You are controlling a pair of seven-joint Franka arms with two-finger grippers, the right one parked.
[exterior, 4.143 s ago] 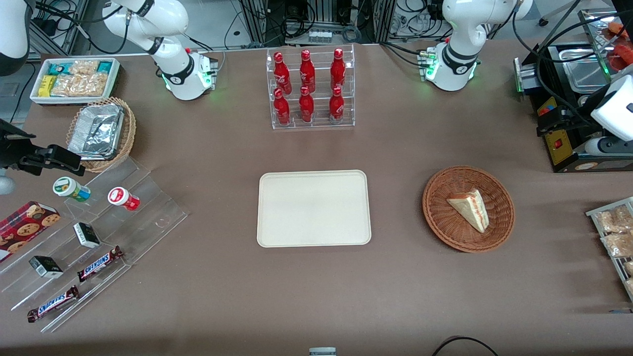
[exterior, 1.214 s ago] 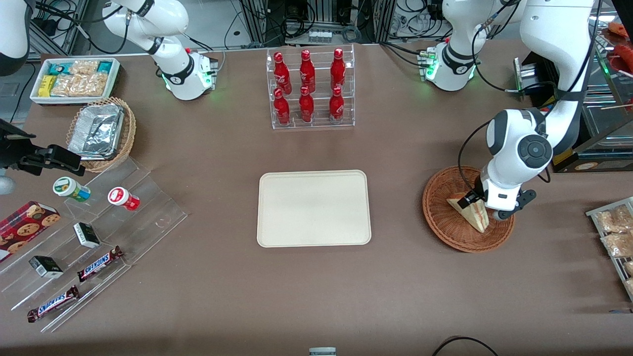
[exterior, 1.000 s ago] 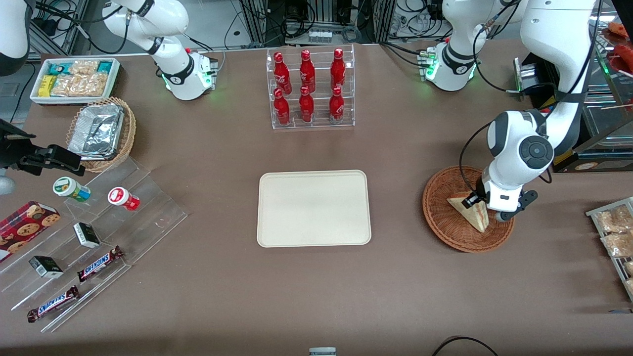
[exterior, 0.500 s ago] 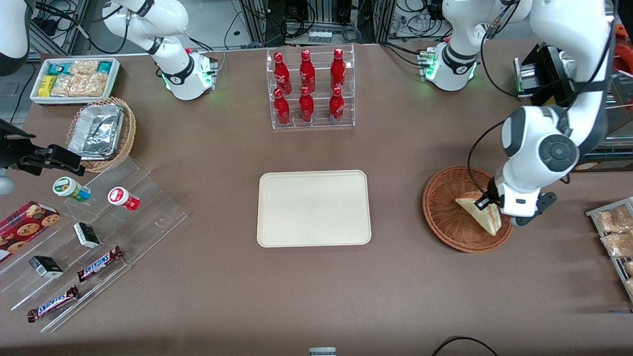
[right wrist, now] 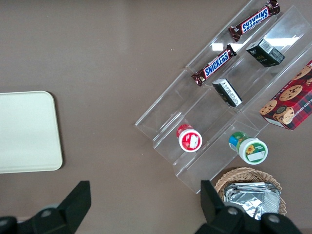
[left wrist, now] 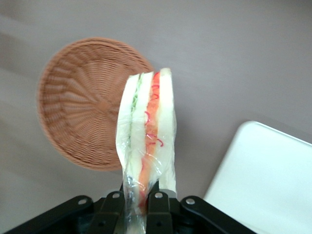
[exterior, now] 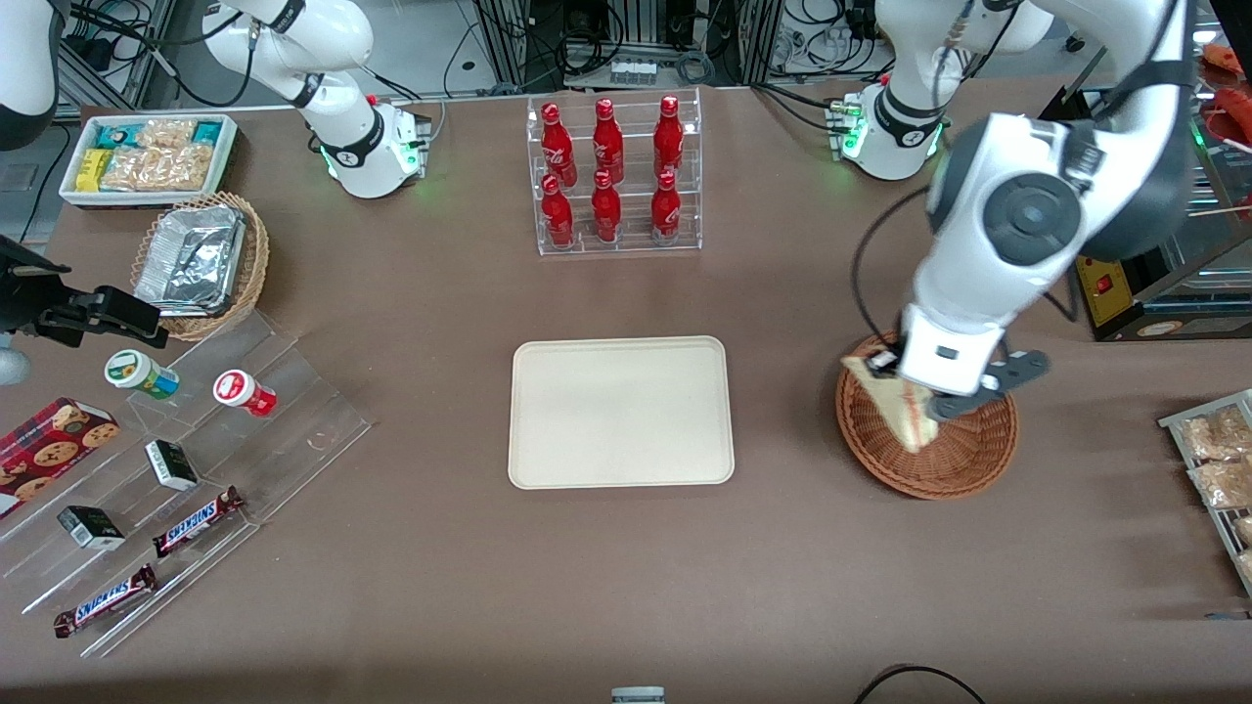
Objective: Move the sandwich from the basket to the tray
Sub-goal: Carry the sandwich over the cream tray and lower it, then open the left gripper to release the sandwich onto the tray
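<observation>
- Front view: the left arm's gripper [exterior: 905, 386] pinches the triangular white-bread sandwich [exterior: 895, 416] in the air above the round reddish-brown wicker basket [exterior: 963, 460], over the rim nearest the flat cream rectangular tray [exterior: 620, 412]. Best carry it level toward the parked arm's end, then lower it over the tray's middle before letting go.
- Left wrist view: only here is the grip plain. Black fingers [left wrist: 157, 210] squeeze the wrapped sandwich [left wrist: 147, 141] at one end, with the basket [left wrist: 83, 102] empty below and a tray [left wrist: 265, 180] corner near.
- Right wrist view: the bare tray [right wrist: 27, 131] shows beside the clear stand of snacks and the basket of foil trays.
</observation>
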